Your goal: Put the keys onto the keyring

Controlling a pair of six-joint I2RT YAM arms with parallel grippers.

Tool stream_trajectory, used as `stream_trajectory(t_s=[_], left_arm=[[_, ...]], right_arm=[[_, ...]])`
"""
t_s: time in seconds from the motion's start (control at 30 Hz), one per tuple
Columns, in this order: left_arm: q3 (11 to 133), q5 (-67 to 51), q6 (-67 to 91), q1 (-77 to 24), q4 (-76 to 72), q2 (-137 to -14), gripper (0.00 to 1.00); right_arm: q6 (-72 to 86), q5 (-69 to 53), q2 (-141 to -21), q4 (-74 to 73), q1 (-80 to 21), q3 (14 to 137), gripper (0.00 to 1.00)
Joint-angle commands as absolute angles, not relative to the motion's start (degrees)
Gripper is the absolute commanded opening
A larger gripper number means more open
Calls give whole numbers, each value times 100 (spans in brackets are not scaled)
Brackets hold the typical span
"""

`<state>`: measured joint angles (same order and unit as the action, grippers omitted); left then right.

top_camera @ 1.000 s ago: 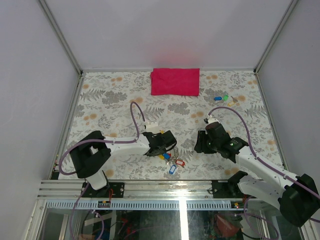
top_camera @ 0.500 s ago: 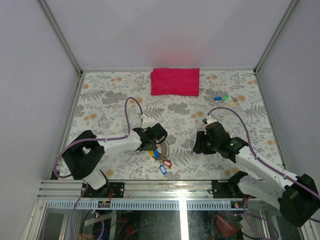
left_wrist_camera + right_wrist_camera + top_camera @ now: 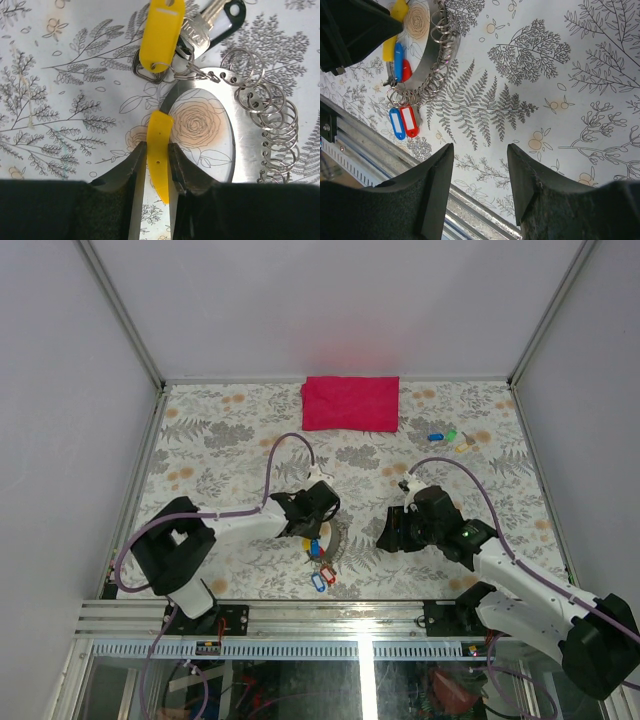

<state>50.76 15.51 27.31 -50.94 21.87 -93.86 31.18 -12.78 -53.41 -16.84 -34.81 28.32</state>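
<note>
Left end effector point(image 3: 157, 152) pinching yellow tag point(image 3: 160, 127) edgewise, bottom centre. Keys point(image 3: 200, 27) at top, wire rings point(image 3: 272, 117) at right. Right end effector point(image 3: 480, 152) spread, empty. Tag likely light, slick, swivelling; grip flat faces.

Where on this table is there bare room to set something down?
Bare: far-left of the table, between wall and red cloth; also between cloth and key bunch. Crowded: near centre, the bunch between right gripper and left gripper, which pinches a yellow tag. Loose keys sit far right.
</note>
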Motion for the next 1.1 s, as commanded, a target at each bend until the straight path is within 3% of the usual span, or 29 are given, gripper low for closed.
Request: stream_trajectory(t_s=[0.0,0.43,0.67,1.07], left_arm=[[5250,1292,2199,-5092,1763,-9375,1],[4821,1526,2515,-5080,1779,-7920,27],[4359,1571,2729,-5071,1762,-7316,27],[4911,1562,2766,-5071,1635,-8353,47]], right_arm=[[3039,-1424,-5173,-1482,-3463,2774,54],[3146,-1429,-5163,-1409,-3565,2760,52],[3364,-1029,-5456,-1231,-4130,2878,51],[3511,-663,-5120,-1542,-4148,2848,51]])
